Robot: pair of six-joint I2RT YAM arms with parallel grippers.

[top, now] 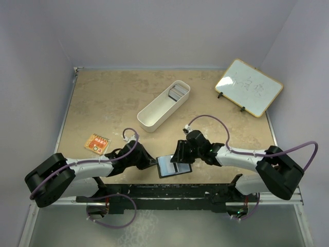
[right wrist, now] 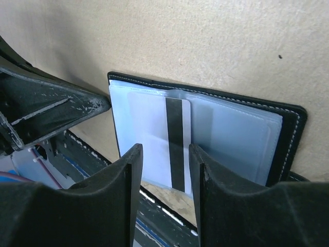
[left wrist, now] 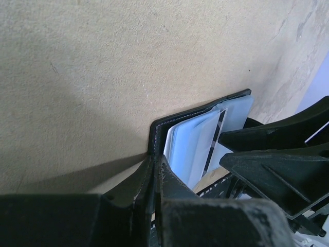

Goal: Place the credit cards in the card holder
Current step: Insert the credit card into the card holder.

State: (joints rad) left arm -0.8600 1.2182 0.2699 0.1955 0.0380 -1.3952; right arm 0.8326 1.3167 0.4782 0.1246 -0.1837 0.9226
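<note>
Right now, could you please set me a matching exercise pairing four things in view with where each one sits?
Things:
1. card holder
2. white tray
3. whiteboard
4. orange square

Places:
A. far right corner
B. centre, lying at a slant
C. left side, towards the near edge
D. near edge, in the middle, lying open

Pairs: 1-D, 2-B, 3-A, 4-C
</note>
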